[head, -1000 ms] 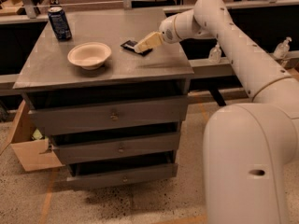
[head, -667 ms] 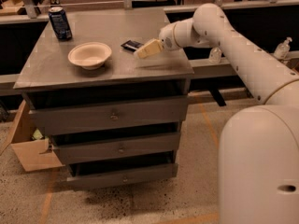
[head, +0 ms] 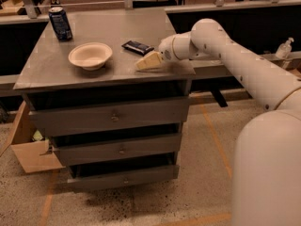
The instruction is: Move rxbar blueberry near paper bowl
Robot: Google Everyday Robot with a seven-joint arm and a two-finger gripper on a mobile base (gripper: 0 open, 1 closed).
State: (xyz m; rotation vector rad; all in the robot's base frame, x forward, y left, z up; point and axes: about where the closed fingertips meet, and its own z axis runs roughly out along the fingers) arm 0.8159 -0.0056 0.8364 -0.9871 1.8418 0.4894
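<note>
The rxbar blueberry (head: pixel 138 47), a flat dark bar with pale lettering, lies on the grey table top (head: pixel 56 69), to the right of the paper bowl (head: pixel 90 55) and about a third of a bar's length from its rim. The cream bowl sits upright near the middle of the table. My gripper (head: pixel 148 61) is low over the table near its front right edge, just in front of the bar and apart from it. It holds nothing that I can see.
An upright blue drink can (head: pixel 60 23) stands at the table's back left corner. Drawers (head: pixel 113 117) fill the table's front below. A cardboard box (head: pixel 28 149) sits on the floor at left. A bottle (head: pixel 283 48) stands on the ledge at right.
My gripper has come down toward the table top, just in front of the bar. The bar now shows fully and stays where it was. The bowl and can have not moved.
</note>
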